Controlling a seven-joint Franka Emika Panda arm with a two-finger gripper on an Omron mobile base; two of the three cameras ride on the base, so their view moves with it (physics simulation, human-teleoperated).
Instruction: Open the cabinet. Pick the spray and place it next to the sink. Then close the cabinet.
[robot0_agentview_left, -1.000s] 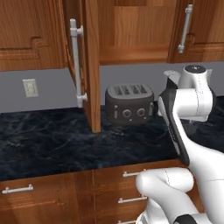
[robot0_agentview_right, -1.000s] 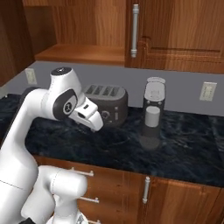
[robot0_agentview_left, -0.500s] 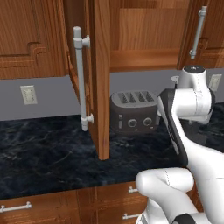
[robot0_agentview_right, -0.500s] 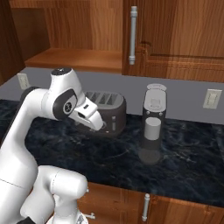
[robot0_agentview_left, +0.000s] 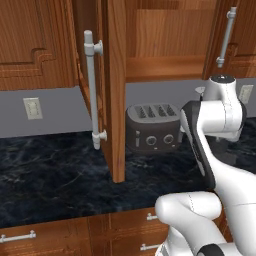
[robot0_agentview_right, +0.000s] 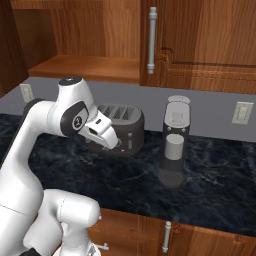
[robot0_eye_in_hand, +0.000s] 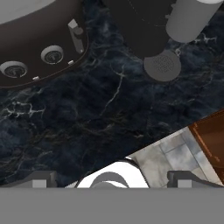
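Observation:
The cabinet stands open: its door (robot0_agentview_left: 116, 90) is swung out edge-on toward me, and its long silver handle (robot0_agentview_left: 91, 90) faces left. The wooden shelf (robot0_agentview_left: 165, 67) inside is bare where I can see it (robot0_agentview_right: 85, 65). The spray and the sink are out of view. My gripper (robot0_agentview_right: 106, 144) hangs low in front of the toaster, angled down at the counter. Its jaws are wide open with nothing between them (robot0_eye_in_hand: 112, 181). Both dark fingertips (robot0_eye_in_hand: 41, 179) stand far apart over the counter's front edge.
A dark toaster (robot0_agentview_left: 152, 130) sits on the black marble counter (robot0_agentview_left: 50, 175) under the open cabinet. A grey coffee machine (robot0_agentview_right: 175, 140) stands to its right. A closed cabinet door (robot0_agentview_right: 200, 40) hangs above that. Drawers (robot0_agentview_left: 75, 235) run below the counter.
The whole picture has shifted: the base has driven, so the open door and toaster loom larger and sit further right in the left view. The arm's pose and the open gripper are unchanged.

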